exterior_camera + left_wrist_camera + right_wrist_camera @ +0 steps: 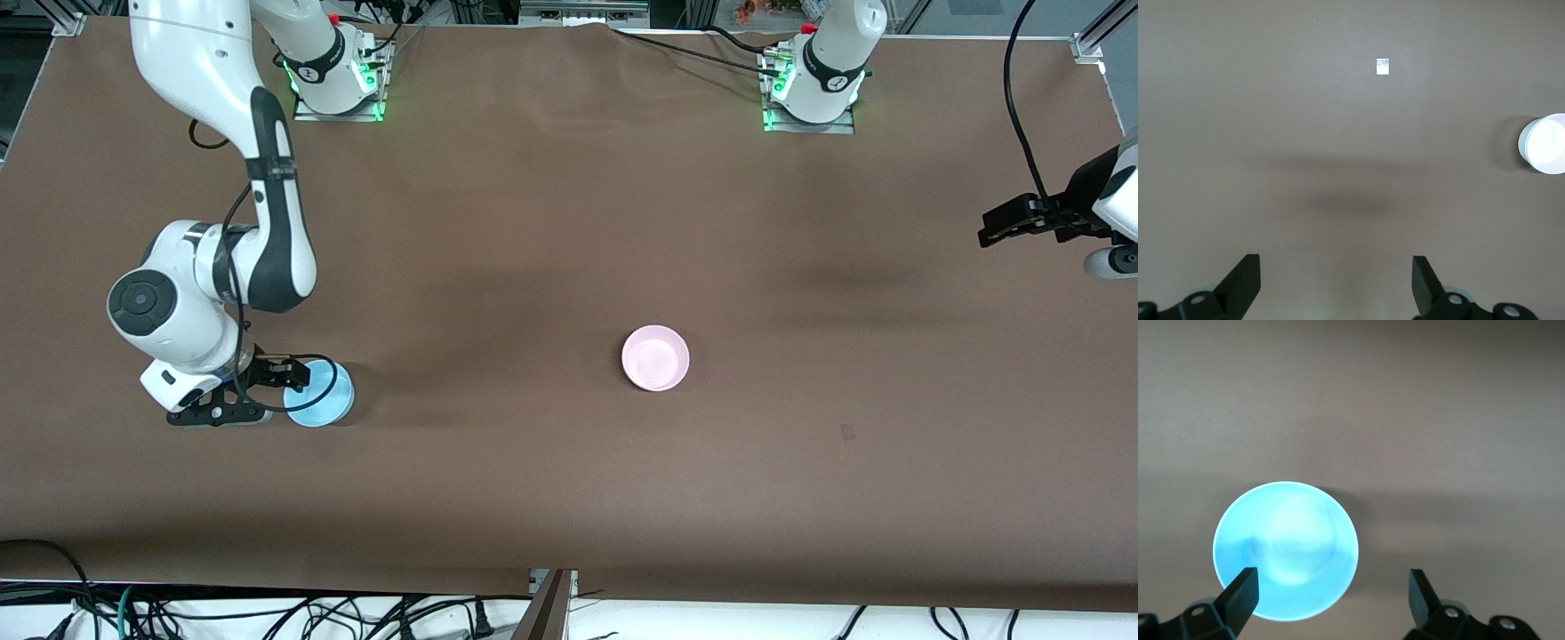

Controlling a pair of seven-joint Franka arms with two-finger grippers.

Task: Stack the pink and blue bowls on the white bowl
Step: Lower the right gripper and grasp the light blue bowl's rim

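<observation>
The light blue bowl (pixel 320 396) (pixel 1285 550) sits upright on the brown table toward the right arm's end. My right gripper (pixel 267 391) (pixel 1331 590) hangs open just above it. One of the fingers (pixel 1241 590) overlaps the bowl's rim and the other stands off it over bare table. The pink bowl (pixel 655 357) rests near the table's middle; in the left wrist view the pink bowl (pixel 1546 143) looks pale, almost white. My left gripper (pixel 1000 227) (pixel 1336 273) waits open and empty over the left arm's end of the table. The white bowl is out of view.
A small pale tag (pixel 846 433) (pixel 1383 67) lies flat on the table, nearer the front camera than the pink bowl. Both arm bases (pixel 338 71) (pixel 813 89) stand along the table's back edge. Cables (pixel 267 613) hang below the front edge.
</observation>
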